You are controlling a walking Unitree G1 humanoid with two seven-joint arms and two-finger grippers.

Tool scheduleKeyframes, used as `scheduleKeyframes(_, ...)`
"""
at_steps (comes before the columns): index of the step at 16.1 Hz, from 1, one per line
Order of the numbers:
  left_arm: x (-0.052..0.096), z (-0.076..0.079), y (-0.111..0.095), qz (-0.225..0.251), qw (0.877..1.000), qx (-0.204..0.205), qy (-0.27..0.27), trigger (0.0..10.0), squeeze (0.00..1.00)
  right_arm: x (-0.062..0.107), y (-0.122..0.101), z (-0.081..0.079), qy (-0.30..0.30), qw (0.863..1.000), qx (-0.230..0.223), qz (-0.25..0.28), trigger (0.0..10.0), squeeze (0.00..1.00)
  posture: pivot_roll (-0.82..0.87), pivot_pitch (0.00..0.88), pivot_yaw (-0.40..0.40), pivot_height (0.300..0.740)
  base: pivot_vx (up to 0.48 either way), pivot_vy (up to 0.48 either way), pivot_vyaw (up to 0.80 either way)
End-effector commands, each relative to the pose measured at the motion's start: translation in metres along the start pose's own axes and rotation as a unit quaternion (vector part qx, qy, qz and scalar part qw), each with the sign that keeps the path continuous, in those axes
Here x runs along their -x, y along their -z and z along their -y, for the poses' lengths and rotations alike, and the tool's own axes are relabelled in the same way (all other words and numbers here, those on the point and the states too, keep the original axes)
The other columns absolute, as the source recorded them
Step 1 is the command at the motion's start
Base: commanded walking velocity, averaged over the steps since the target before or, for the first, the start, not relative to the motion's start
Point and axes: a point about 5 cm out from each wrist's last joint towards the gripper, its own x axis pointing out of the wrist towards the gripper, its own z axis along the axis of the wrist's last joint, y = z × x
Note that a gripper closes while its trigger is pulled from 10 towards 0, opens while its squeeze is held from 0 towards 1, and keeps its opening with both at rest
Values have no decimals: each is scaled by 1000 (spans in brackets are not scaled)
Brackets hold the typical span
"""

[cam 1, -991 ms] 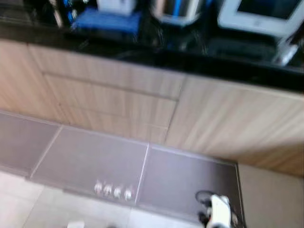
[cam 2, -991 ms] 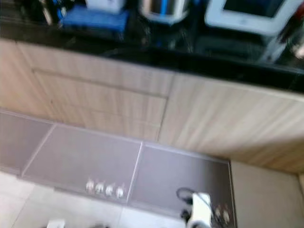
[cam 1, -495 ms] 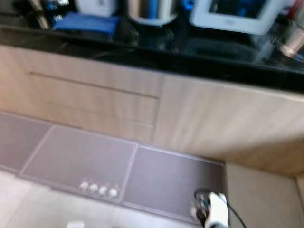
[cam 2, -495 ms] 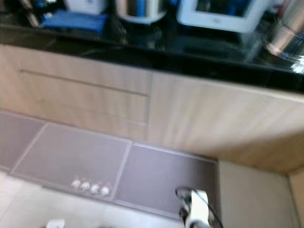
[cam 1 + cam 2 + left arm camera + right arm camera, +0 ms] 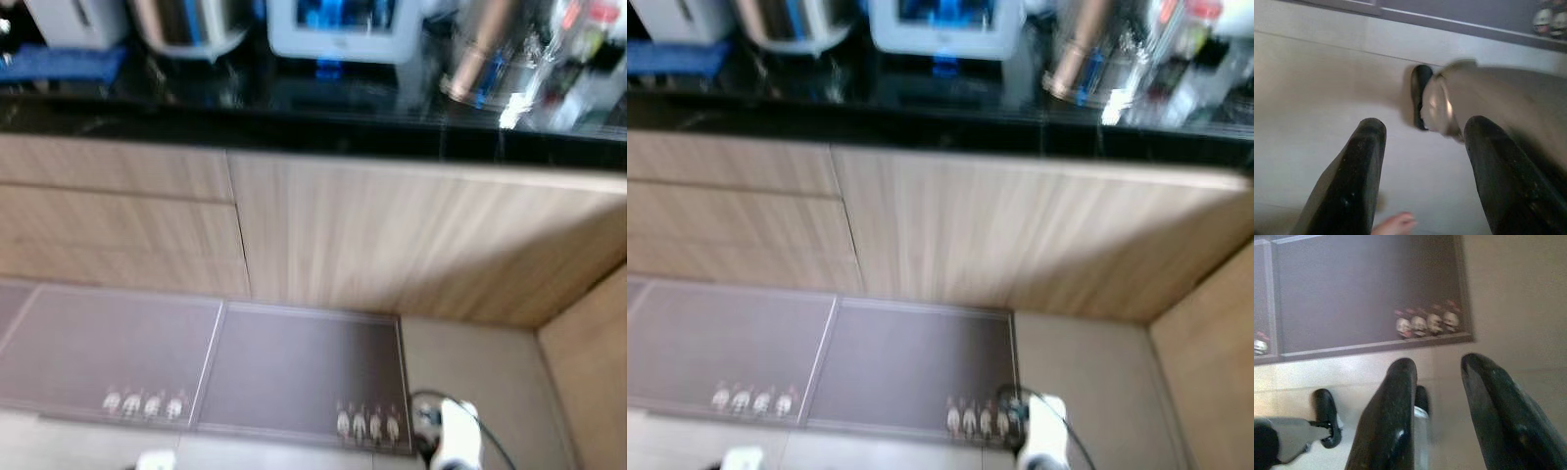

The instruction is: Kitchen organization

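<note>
Head views put you in front of a run of pale wood-grain cabinet fronts (image 5: 323, 235) under a glossy black stone desk (image 5: 313, 122), and both are blurred, so read the details loosely. On the desk you have a white boxy appliance with a blue-lit window (image 5: 343, 24), a rounded steel pot with a blue band (image 5: 186, 22), a copper-toned metal jug (image 5: 480, 59), a cluster of clear bottles and jars (image 5: 578, 49) at the right end, and a folded blue cloth (image 5: 59, 64) at the left. Below lie two grey floor mats with small printed figures (image 5: 294, 367) on pale floor tiles (image 5: 470, 362).

As far as the organizing goes, I judge you have not begun any handling here: nothing is carried, and everything to be sorted sits up on the desk, well apart from both arms. All of the sorting is left.

Your left pincer (image 5: 1422, 161) hangs low with its two black fingers (image 5: 1359, 166) spread wide, holding nothing and touching nothing; beneath it is pale tile and the robot's own grey leg and dark foot (image 5: 1422, 95). Your right pincer (image 5: 1442, 401) likewise hangs over the floor at the mat's edge, fingers parted, empty. Its white wrist (image 5: 456, 441) shows at the bottom of the left eye view.
</note>
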Motion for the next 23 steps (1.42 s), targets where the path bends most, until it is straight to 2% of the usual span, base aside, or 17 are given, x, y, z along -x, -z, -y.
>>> scheduleKeyframes(1,2,-3,10,-18,1000,1,-2,10000,0,0,2,-2,1,1000,-2,-4,10000,0,111,123,-52,740,0,-322,0)
scheduleKeyframes(18,2,-4,7,-16,1000,-6,0,10000,0,-1,1,-8,-2,1000,-2,-1,10000,0,107,97,-40,740,0,-321,0)
scheduleKeyframes(23,2,-3,8,-16,1000,1,4,10000,0,-2,0,-9,-4,1000,7,-4,10000,0,104,80,-43,740,0,0,-105)
